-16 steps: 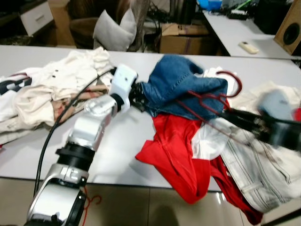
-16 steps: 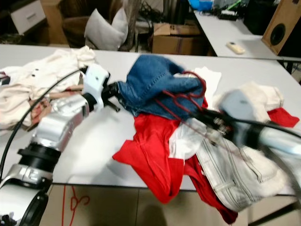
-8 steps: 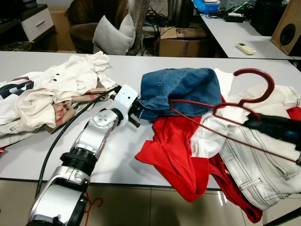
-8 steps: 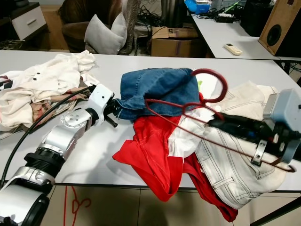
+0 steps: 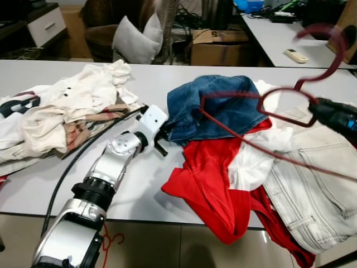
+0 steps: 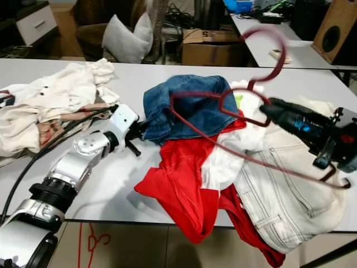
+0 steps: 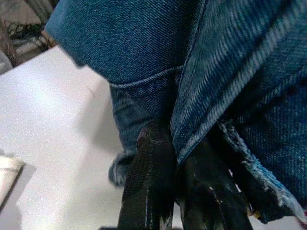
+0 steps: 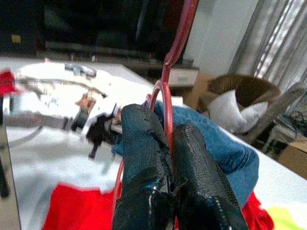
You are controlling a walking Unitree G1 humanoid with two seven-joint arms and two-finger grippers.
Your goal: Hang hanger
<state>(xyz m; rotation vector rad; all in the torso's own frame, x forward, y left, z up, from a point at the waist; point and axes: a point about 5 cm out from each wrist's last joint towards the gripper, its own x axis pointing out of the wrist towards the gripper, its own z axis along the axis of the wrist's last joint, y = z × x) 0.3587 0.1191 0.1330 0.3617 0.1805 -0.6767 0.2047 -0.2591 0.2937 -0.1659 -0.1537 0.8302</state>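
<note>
**A:** You're at a long white table [image 5: 162, 78] heaped with clothes, with a cushioned chair and cardboard boxes behind it. Where's your hanger?

**B:** The red hanger [image 6: 234, 100] is up in the air over the pile, gripped at its neck by your right gripper [image 6: 266, 108]. The wrist view shows those fingers [image 8: 144, 158] pressed together on the wire.

**A:** And the other arm?

**B:** Your left gripper [image 5: 163, 139] is down at the table, fingers closed on the edge of the blue jeans [image 5: 215, 106], which lie on the red cloth [image 5: 203, 184] beside the pale jeans [image 6: 284, 184].

**A:** So what step is this?

**B:** I'd judge the hanger is just lifted, with nothing on it yet. Next you'd need to bring the jeans and hanger together, or carry the hanger to a rail; I can't see a rail.
</note>
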